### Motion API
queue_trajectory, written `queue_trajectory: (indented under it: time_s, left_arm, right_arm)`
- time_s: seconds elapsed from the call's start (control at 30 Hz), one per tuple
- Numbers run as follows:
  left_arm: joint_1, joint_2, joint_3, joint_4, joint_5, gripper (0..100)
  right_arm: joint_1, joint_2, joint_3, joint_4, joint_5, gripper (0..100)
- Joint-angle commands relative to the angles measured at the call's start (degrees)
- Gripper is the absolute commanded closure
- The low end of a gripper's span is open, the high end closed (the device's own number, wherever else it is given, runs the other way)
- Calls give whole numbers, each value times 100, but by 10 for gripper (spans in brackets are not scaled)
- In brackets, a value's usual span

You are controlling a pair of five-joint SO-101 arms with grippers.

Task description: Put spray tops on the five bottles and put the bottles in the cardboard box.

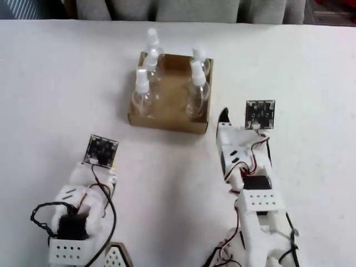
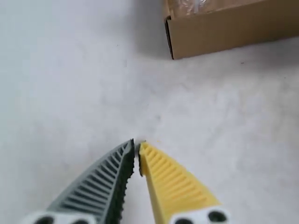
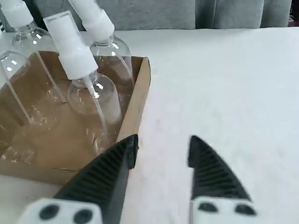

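White table point(image 1: 55, 83), grey upholstery point(image 1: 194, 8) behind. Cardboard box point(image 1: 167, 119) mid-table; five bottles point(image 1: 142, 95) upright inside, each with spray top point(image 1: 142, 77) on. Task looks all but finished.

Risk: right gripper point(image 3: 161, 149) just beside box's near corner. Careless sideways swing could shove box, topple tall light bottles, or clip a top.

Right gripper: moderately open, holds nothing; contact with box wall not evident.

Left gripper point(image 2: 137, 147): tips together, holds nothing, over bare table, box ahead and apart.
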Motion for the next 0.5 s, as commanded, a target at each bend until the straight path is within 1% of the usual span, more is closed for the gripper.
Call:
queue_trajectory:
  time_s: [0.0, 0.07, 0.2, 0.47]
  left_arm:
    - [-66, -40, -9, 35, -53, 980]
    - [-66, -40, -9, 35, -53, 980]
    - [-66, -40, -9, 35, -53, 980]
    - [-66, -40, -9, 35, -53, 980]
  right_arm:
    - [163, -505, -53, 523, -53, 966]
    - [224, -743, -53, 857, -53, 943]
    - [242, -1279, 185, 1349, -44, 944]
    - [347, -2949, 1231, 1402, 0, 955]
